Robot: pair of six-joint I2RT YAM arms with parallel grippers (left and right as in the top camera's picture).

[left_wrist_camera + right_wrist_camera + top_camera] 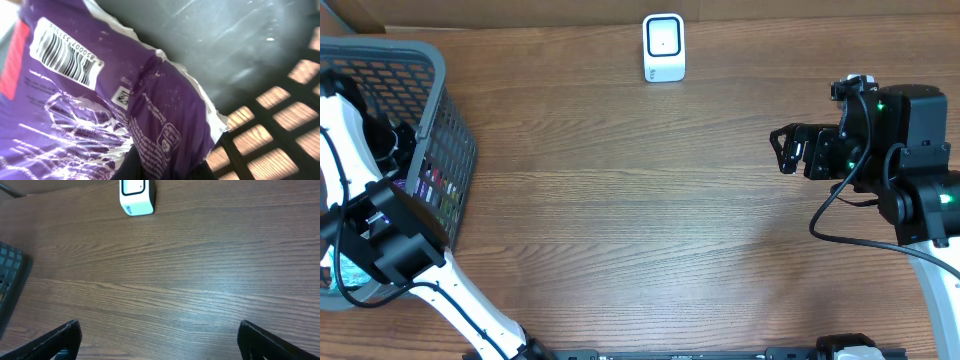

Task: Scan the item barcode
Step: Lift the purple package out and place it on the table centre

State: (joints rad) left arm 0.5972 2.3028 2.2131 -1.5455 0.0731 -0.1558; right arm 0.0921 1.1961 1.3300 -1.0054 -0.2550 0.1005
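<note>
This looks like a mock shop checkout on a wood-grain table [620,220]. A white barcode scanner [664,47] stands at twelve o'clock. A grey mesh shopping basket [445,75] at nine holds a barcoded purple packet [100,100].

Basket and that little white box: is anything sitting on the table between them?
No. The overhead view shows only bare wooden table between the basket and the white scanner.

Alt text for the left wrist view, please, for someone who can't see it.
A crinkled purple packet fills the left of the frame at close range, its white barcode label facing the camera at upper left. Behind it are the dark grey wall and lattice of a basket, with wood showing through the openings.
</note>
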